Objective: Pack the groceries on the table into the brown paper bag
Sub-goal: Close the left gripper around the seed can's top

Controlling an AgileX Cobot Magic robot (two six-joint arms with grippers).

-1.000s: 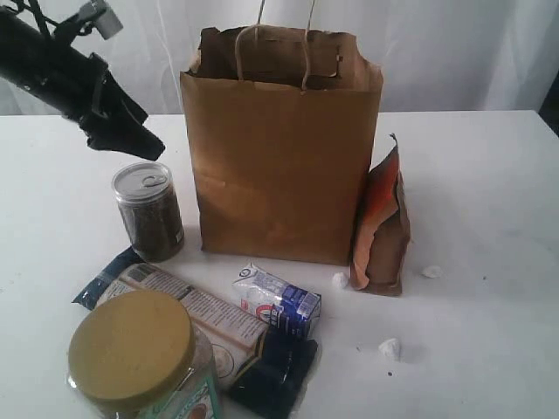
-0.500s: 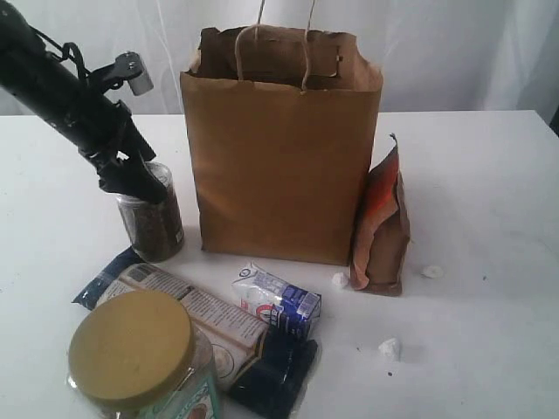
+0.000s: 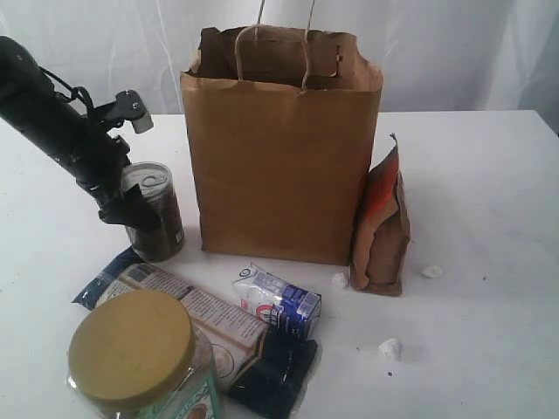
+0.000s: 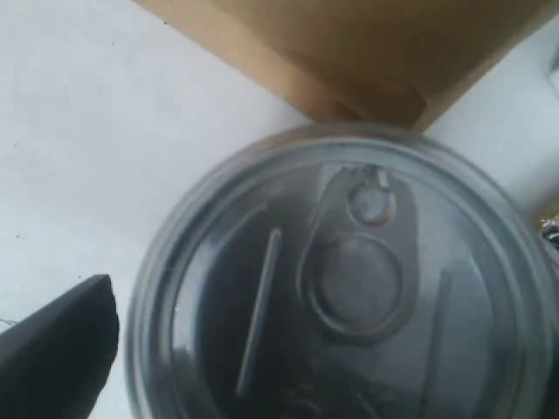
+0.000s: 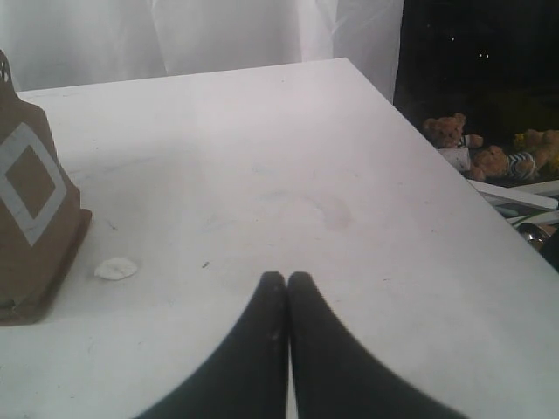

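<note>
The brown paper bag (image 3: pixel 279 157) stands upright at the middle of the table (image 3: pixel 489 218). Just left of it is the clear can of dark grains (image 3: pixel 164 223). My left gripper (image 3: pixel 144 208) is open and lowered around the can's upper part. In the left wrist view the can's pull-tab lid (image 4: pixel 349 279) fills the frame, with one black finger (image 4: pixel 57 353) just beside its rim. In front lie the olive-lidded jar (image 3: pixel 140 358), the long dark-blue packet (image 3: pixel 201 316) and the white-blue carton (image 3: pixel 279 301). The orange-brown pouch (image 3: pixel 384 227) leans against the bag's right side. My right gripper (image 5: pixel 287 278) is shut and empty.
Small white crumbs (image 3: pixel 390 348) lie on the table right of the carton, and one crumb (image 5: pixel 115 269) shows beside the pouch (image 5: pixel 31 201). The table's edge (image 5: pixel 437 166) drops off to a dark area with soft toys.
My left arm has come down from above and left of the can until its open fingers sit around the can's top. Nothing else has moved.
</note>
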